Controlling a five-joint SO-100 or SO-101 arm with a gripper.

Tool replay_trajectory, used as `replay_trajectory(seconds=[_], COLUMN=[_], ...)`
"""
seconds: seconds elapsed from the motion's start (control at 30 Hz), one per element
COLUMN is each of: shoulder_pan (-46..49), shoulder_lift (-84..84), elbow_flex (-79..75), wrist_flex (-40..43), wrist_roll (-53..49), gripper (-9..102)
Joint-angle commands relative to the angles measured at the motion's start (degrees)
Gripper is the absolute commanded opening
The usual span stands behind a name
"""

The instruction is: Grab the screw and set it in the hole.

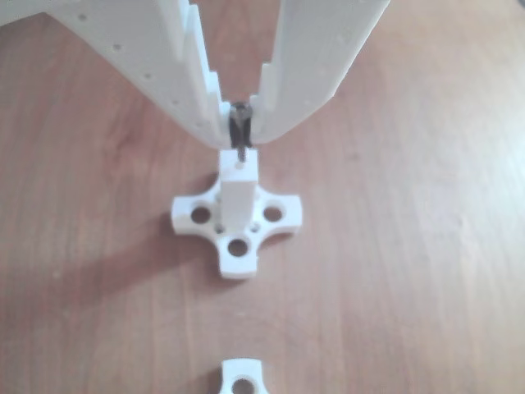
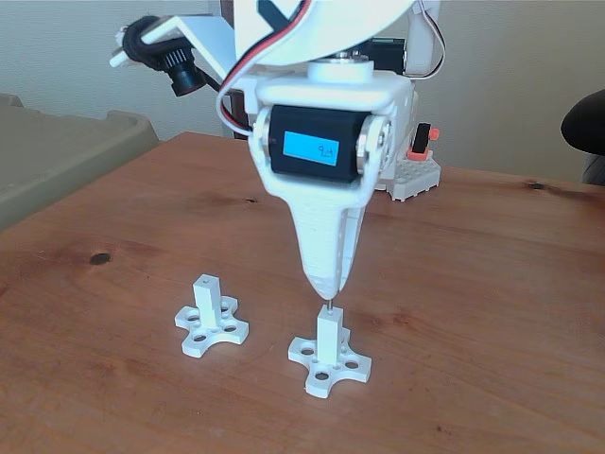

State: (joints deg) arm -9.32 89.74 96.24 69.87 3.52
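My white gripper (image 1: pixel 239 123) comes down from the top of the other view, shut on the screw (image 1: pixel 239 136), a thin dark-grey pin held upright between the fingertips. The screw's lower tip sits just over the tiny hole (image 1: pixel 238 163) in the square top of a white post (image 1: pixel 239 190) with a cross-shaped base. In the fixed view the gripper (image 2: pixel 327 287) points straight down, the screw (image 2: pixel 328 305) touching or almost touching the top of the post (image 2: pixel 328 338). Whether the tip has entered the hole cannot be made out.
A second white post (image 2: pixel 209 301) on a cross base stands to the left in the fixed view; its base lobe (image 1: pixel 243 377) shows at the other view's bottom edge. The wooden table (image 2: pixel 492 312) is bare around them. The arm's base (image 2: pixel 416 170) sits at the back.
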Motion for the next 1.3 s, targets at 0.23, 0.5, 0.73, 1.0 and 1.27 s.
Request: replay_trajectory(seconds=[0.23,0.5,0.73,1.0,1.27], shoulder_pan=[0.4,-0.1,-0.4,-0.5,-0.6], shoulder_lift=[1.0,1.0,0.8,0.5,0.2], elbow_flex=[-0.8,-1.0,-1.0,-1.0,-0.8], wrist_flex=[-0.4,-0.2,-0.4,-0.4,-0.6], wrist_roll=[-0.4,-0.3,-0.2,-0.2,-0.3], gripper=[-4,-4,-4,-4,-4])
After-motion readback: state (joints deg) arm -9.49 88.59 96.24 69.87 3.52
